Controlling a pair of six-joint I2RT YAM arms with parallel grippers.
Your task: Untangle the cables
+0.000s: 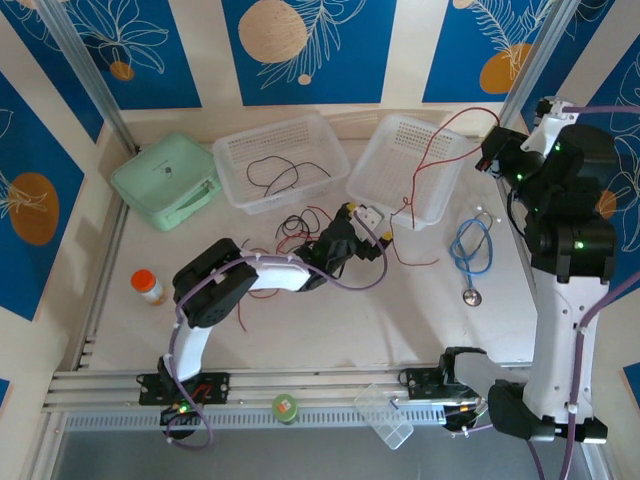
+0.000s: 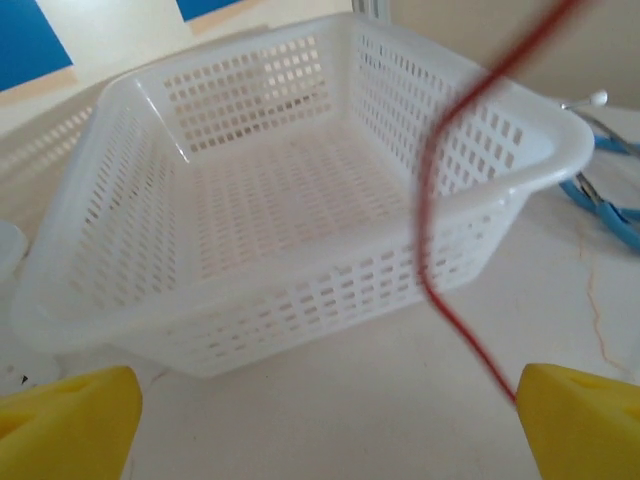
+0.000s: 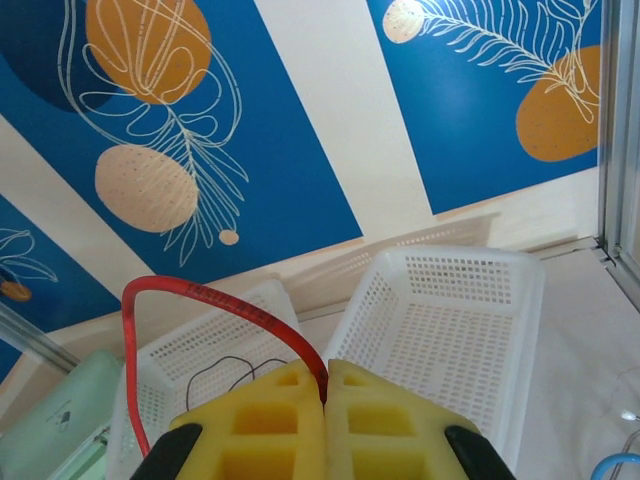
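My right gripper (image 1: 488, 158) is raised at the back right, shut on a red cable (image 1: 432, 148). That cable arcs over the right white basket (image 1: 440, 205) and drops to the table. In the right wrist view the yellow pads (image 3: 270, 420) pinch the red cable (image 3: 220, 300) at my right gripper (image 3: 326, 378). My left gripper (image 1: 368, 222) stands open low over the table in front of that basket, beside a tangle of red and black cables (image 1: 298, 226). Its wrist view shows my left gripper (image 2: 325, 440) with nothing between its fingers and the red cable (image 2: 428, 200) hanging just inside the right fingertip (image 2: 585, 420).
The left white basket (image 1: 232, 150) holds a loose black cable. A green case (image 1: 165, 180) lies at the back left. A blue stethoscope (image 1: 473, 250) lies right of the baskets. An orange bottle (image 1: 148, 287), green tape roll (image 1: 285, 407) and clear box (image 1: 385, 415) sit near the front.
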